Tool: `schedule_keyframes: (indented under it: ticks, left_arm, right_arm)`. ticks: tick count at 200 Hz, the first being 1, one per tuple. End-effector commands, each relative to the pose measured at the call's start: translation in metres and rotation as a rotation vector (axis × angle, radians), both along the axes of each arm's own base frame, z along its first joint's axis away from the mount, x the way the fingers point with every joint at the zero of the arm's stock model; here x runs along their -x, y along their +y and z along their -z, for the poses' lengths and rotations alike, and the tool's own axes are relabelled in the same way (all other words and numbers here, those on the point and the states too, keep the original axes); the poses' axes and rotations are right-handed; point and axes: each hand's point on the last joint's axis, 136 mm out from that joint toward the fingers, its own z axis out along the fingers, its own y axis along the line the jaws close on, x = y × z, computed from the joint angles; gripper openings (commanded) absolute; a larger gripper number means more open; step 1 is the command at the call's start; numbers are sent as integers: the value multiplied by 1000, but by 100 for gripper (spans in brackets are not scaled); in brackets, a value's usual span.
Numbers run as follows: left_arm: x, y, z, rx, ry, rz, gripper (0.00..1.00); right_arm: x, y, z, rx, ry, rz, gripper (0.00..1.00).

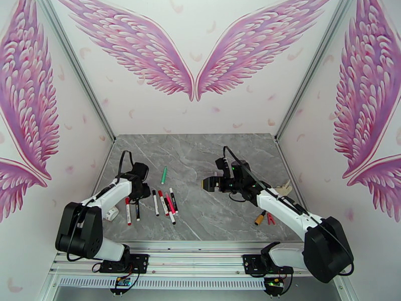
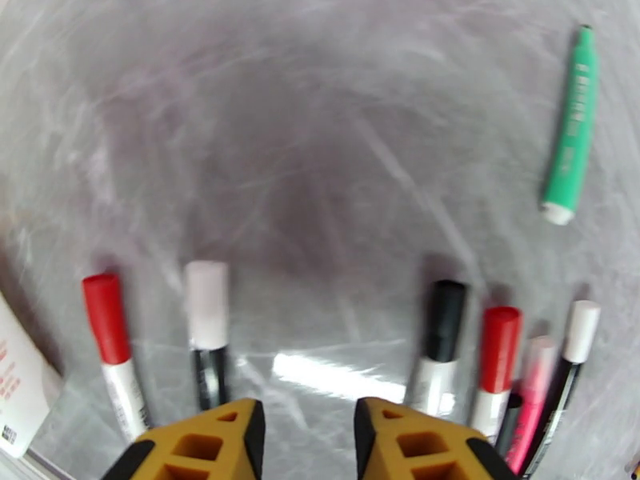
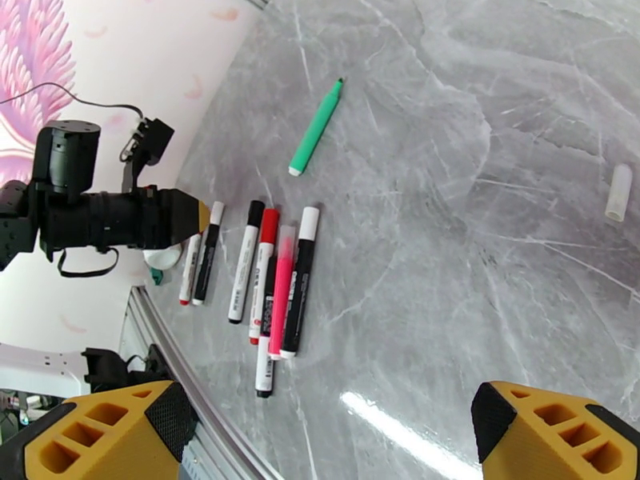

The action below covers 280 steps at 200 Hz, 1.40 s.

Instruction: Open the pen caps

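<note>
– What's on the grey marble table [image 1: 210, 156]?
– Two arms reach over it. The right gripper [image 3: 324, 426] hangs mid-table, spread wide and empty. The left gripper [image 2: 304, 422] is slightly parted, gripping nothing, low over the pens [image 3: 264, 266] at the near left.
– How many?
– Eight, I think, but the bunch overlaps. Two lie leftmost, five are bunched, and a green pen [image 3: 316, 128] lies alone farther back. Barrels are white or black, one pink, one green.
– And the pen caps [image 2: 502, 350]?
– They're on, except the green pen's: two red, one black, two white, one pink.
– Any writing?
– Barrel print, too blurred to read.
</note>
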Motion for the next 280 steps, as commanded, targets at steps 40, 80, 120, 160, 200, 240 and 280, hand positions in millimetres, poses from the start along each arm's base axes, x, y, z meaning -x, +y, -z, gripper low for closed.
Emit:
schedule_keyframes:
  ticks: [40, 80, 120, 160, 200, 240, 280]
  left_arm:
    - [20, 40, 0, -81, 4, -124, 38]
    - [25, 54, 7, -70, 10, -164, 38]
    - [26, 61, 12, -77, 36, -169, 39]
    - [26, 62, 22, -75, 68, -162, 39]
    - [24, 61, 28, -71, 86, -160, 40]
    - [25, 61, 34, -72, 113, -164, 40]
    - [22, 57, 38, -53, 111, -166, 38]
  right_arm:
    - [5, 10, -4, -30, 10, -45, 98]
    - [1, 13, -5, -39, 16, -45, 97]
    - [-2, 18, -5, -49, 17, -48, 96]
    - [-3, 19, -4, -48, 19, -45, 96]
    - [-2, 18, 0, -44, 24, -37, 96]
    - [-2, 17, 1, -48, 28, -28, 95]
    - [-1, 16, 3, -45, 27, -22, 95]
